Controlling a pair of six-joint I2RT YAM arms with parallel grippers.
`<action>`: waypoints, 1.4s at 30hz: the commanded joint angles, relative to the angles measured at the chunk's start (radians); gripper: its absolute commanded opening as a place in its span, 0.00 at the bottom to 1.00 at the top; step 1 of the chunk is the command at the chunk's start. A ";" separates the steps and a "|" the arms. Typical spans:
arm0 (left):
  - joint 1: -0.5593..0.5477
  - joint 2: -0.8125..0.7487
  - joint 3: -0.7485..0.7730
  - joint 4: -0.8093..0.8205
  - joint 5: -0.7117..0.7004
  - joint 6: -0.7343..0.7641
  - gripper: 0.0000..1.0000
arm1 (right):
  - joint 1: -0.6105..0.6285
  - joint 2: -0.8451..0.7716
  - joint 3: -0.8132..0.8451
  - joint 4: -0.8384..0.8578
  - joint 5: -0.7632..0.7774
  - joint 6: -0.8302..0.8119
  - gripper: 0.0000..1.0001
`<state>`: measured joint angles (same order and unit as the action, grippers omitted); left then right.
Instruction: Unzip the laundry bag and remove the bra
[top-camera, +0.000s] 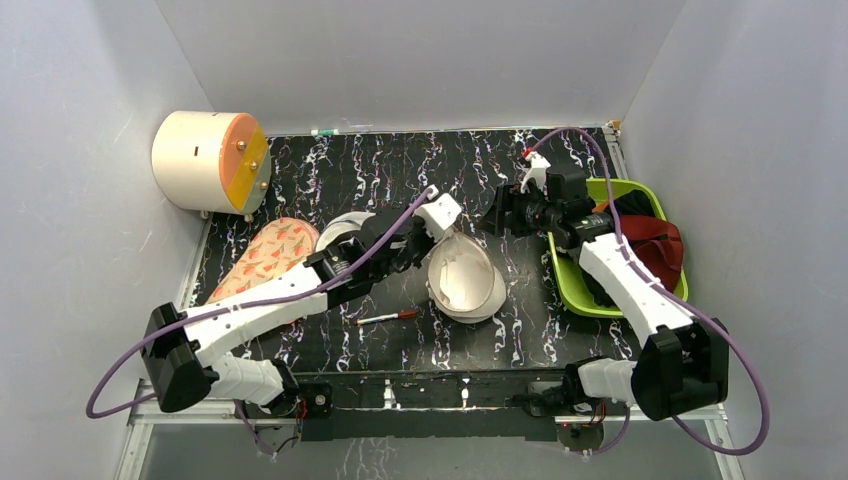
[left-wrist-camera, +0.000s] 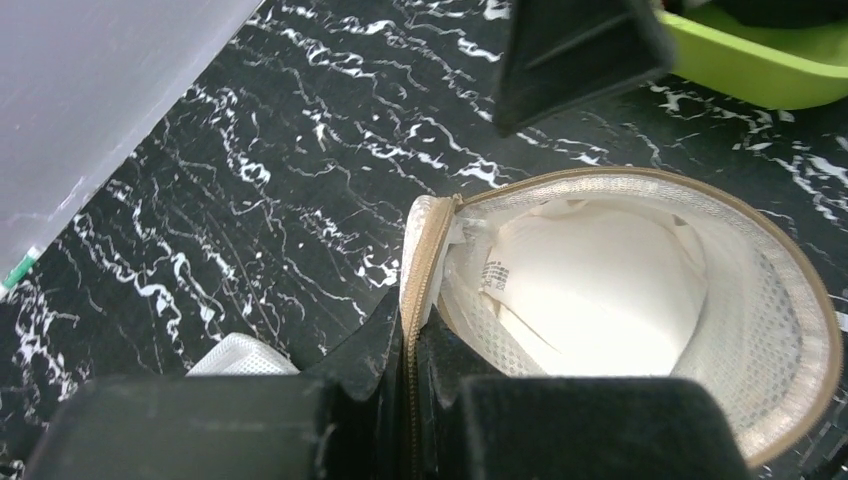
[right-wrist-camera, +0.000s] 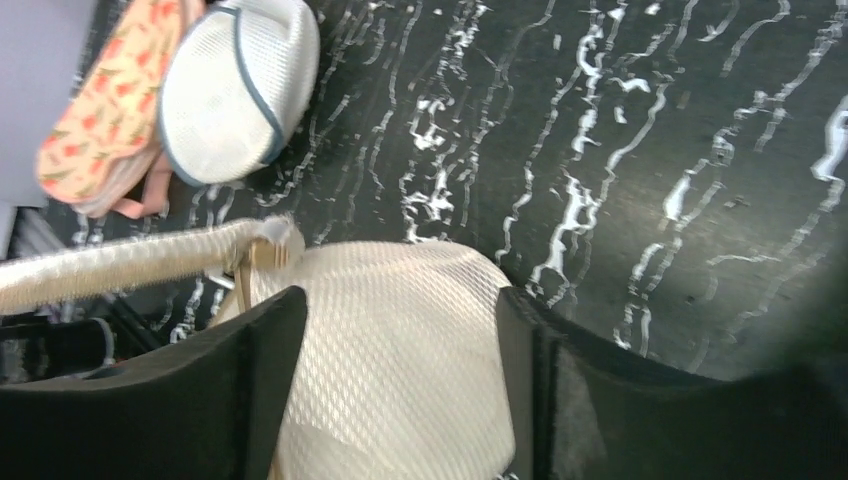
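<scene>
The cream mesh laundry bag lies mid-table, unzipped, with its lid flap standing up. My left gripper is shut on the bag's zip rim; in the left wrist view the zip tape runs straight down between its fingers. Inside the open bag a white padded cup of the bra shows, with a printed label on it; its straps are hidden. My right gripper hovers at the bag's far side, jaws open, and the mesh dome fills the gap below its fingers.
A grey-white mesh pouch and a peach leaf-print cloth lie left of the bag. A green bin of dark and red clothes stands at the right. A cream drum with an orange face is at the back left. A pen lies near the front.
</scene>
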<state>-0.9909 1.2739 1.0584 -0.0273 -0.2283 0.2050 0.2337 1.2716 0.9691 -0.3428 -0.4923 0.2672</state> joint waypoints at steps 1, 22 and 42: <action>0.026 0.036 0.069 -0.062 -0.104 -0.041 0.00 | 0.000 -0.059 0.069 -0.120 0.103 -0.064 0.76; 0.125 0.153 0.124 -0.132 -0.212 -0.148 0.37 | 0.260 -0.122 0.002 -0.331 0.635 0.013 0.98; 0.154 0.190 0.119 -0.109 0.078 -0.236 0.93 | 0.339 -0.152 0.111 -0.220 0.492 -0.005 0.80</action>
<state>-0.8349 1.4853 1.1759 -0.1490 -0.3172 0.0212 0.5598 1.1282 1.0466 -0.6304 0.0120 0.2634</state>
